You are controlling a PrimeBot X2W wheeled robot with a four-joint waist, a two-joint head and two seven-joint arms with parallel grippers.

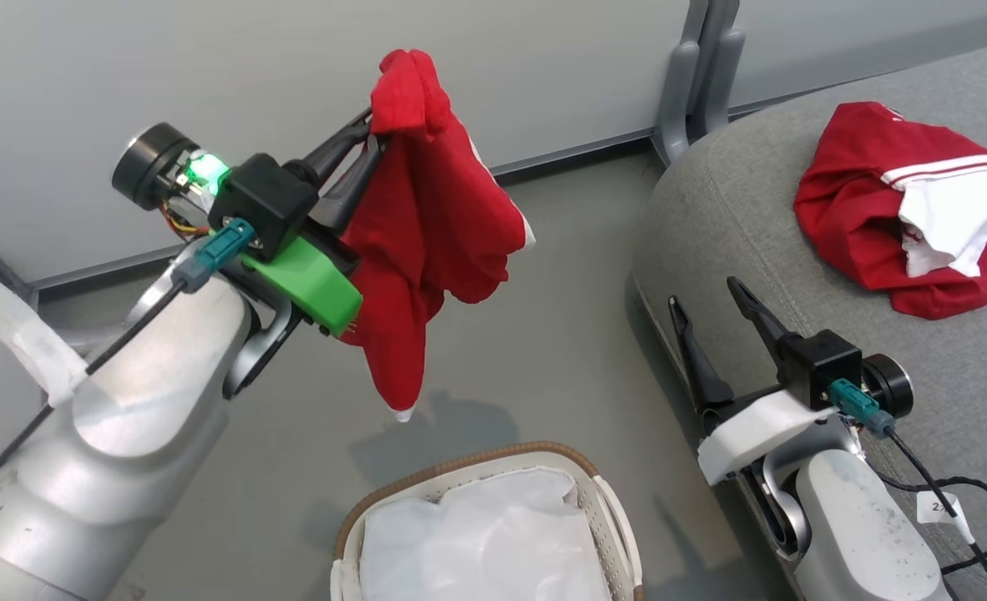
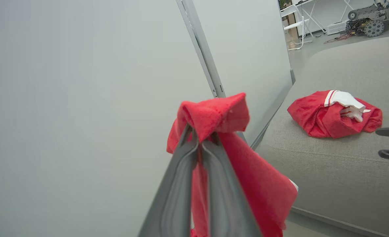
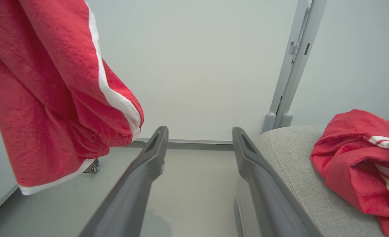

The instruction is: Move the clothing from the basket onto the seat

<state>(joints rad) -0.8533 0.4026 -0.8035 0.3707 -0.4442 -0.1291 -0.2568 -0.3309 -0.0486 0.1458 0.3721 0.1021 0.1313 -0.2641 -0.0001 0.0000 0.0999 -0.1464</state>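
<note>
Two red garments: the hanging garment (image 1: pixel 427 225), pinched in my left hand (image 1: pixel 366 138), over open floor (image 1: pixel 560 334), clear of the basket (image 1: pixel 477 457); the second garment (image 1: pixel 861 217) on the seat (image 1: pixel 727 192). My right hand (image 1: pixel 702 292), spread and empty, at the seat's edge.

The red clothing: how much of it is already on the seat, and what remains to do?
Done: one red garment lies crumpled on the grey sofa cushion. In hand: the left gripper is shut on the second red garment, which hangs over the floor, not yet above the cushion. The visible part of the basket holds white lining, no red. Left: carry it over and release. The right gripper is open, empty.
</note>
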